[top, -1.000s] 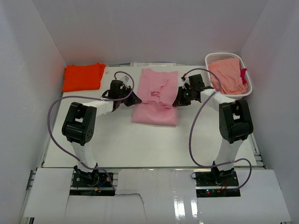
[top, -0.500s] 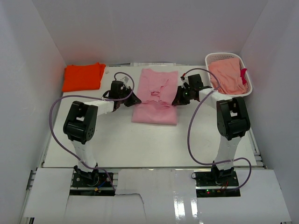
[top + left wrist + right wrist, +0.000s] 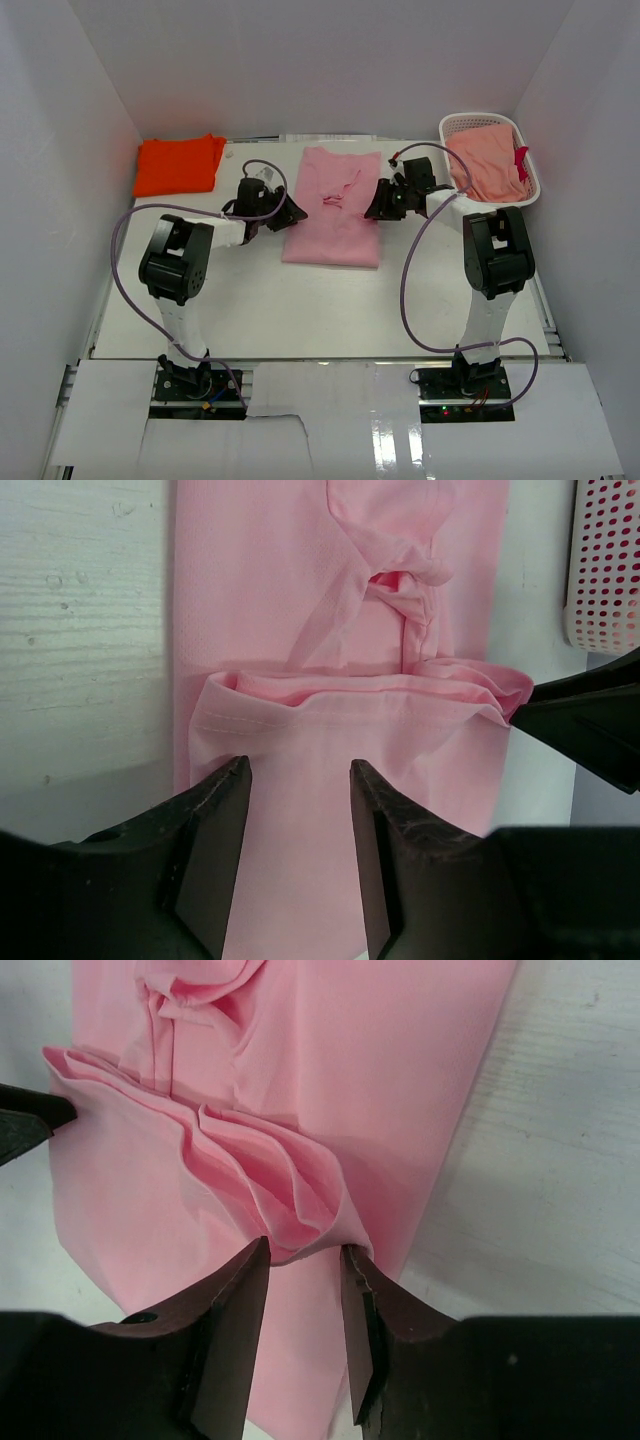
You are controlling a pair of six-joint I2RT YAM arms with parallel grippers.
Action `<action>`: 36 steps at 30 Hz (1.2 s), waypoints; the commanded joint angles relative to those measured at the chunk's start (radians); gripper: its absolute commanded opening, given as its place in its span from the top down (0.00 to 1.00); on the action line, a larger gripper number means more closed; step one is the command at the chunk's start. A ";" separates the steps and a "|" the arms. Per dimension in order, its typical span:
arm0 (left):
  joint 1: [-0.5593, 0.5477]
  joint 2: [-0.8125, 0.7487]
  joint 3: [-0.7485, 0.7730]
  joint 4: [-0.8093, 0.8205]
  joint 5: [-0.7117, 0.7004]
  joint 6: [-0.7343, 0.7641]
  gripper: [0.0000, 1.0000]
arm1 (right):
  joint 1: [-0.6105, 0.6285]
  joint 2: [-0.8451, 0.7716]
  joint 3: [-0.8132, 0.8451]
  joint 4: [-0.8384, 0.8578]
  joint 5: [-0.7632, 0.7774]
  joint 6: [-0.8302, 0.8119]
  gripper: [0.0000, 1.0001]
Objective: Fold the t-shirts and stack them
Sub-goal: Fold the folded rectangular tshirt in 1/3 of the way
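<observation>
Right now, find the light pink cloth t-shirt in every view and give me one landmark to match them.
Top external: the light pink cloth t-shirt lies mid-picture.
Left wrist: it fills the middle, top to bottom.
Right wrist: it covers the left and centre.
Shared landmark: the bunched fold ridge across it, also seen from the left wrist and the right wrist.

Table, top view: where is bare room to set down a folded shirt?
Widest: the table strip between the pink t-shirt and the arm bases. Smaller: on the near side of the orange t-shirt, left of the left arm. Crowded: around the left gripper, the right gripper and the basket.
</observation>
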 commanded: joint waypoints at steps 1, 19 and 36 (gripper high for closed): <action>0.005 -0.049 -0.025 0.079 -0.018 -0.012 0.44 | -0.006 -0.011 -0.003 0.061 0.023 -0.001 0.58; 0.003 -0.098 -0.087 0.168 -0.106 0.026 0.44 | -0.031 0.035 -0.003 0.174 0.052 0.007 0.54; -0.034 -0.285 -0.215 0.238 0.342 -0.021 0.55 | 0.028 -0.278 -0.235 0.141 -0.160 0.022 0.92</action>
